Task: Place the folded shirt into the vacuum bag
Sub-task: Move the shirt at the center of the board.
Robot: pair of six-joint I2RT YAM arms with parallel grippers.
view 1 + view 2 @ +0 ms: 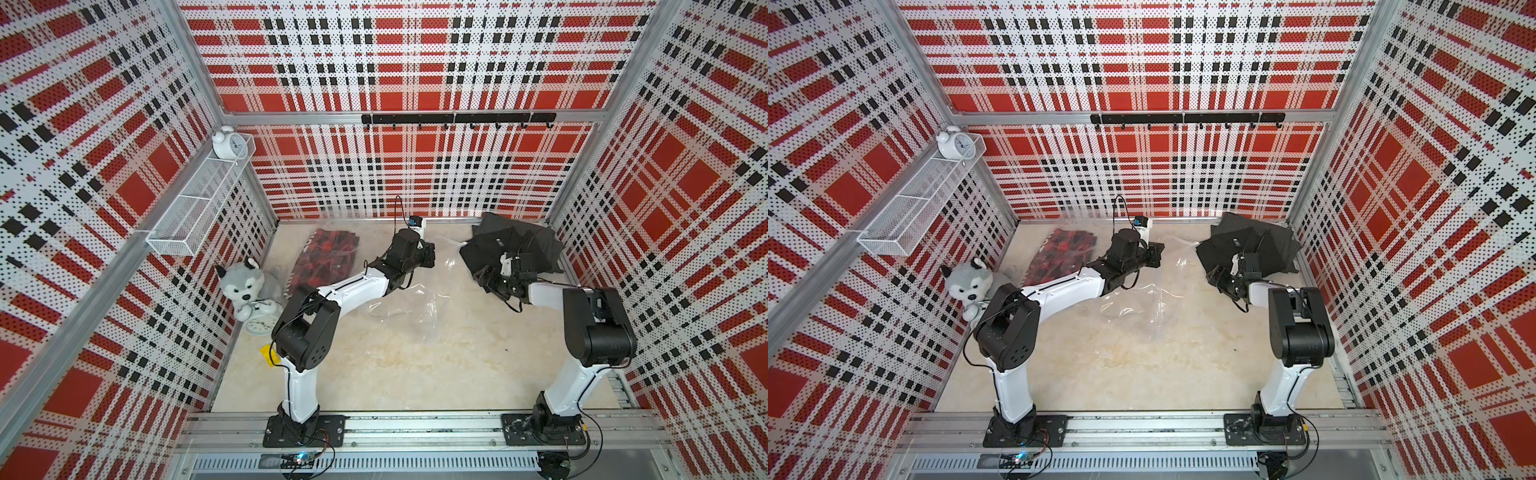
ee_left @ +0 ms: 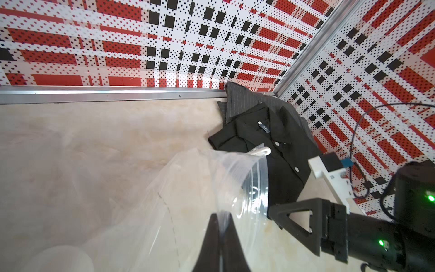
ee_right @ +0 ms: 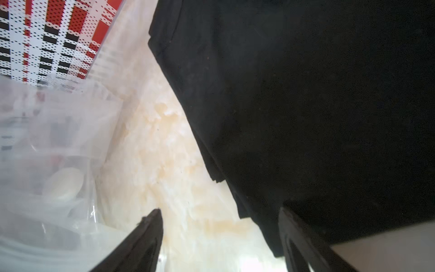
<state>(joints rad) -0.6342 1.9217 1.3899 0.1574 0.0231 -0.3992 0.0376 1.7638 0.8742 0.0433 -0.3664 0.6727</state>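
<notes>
Your left gripper [image 2: 221, 217] is clamped shut on a thin edge of the vacuum bag [image 2: 207, 181], holding its mouth up toward the far right. The right gripper [image 3: 220, 210] stands wide open and holds nothing. It sits low beside the folded shirt [image 2: 270, 146], which lies in the far right corner of the table [image 1: 415, 365], outside the bag. The likeliest failure, in my judgement, is a shallow bite: if those jaws catch only the top layers, the fold will spill open as you drag it. You could also take the grey pinstriped garment [image 2: 237, 101] underneath along with it. The single pinch on slick film is the other weak spot (a tug from the shirt against the mouth could pull it free or collapse the opening). The left wrist view shows the collar, buttons and that second garment. The right wrist view shows the stacked fold edges beside your open fingers, bare table between them, and the white valve cap [image 3: 63, 186]. In both top views a red patterned garment [image 1: 328, 257] lies at the far left, seemingly under film.
</notes>
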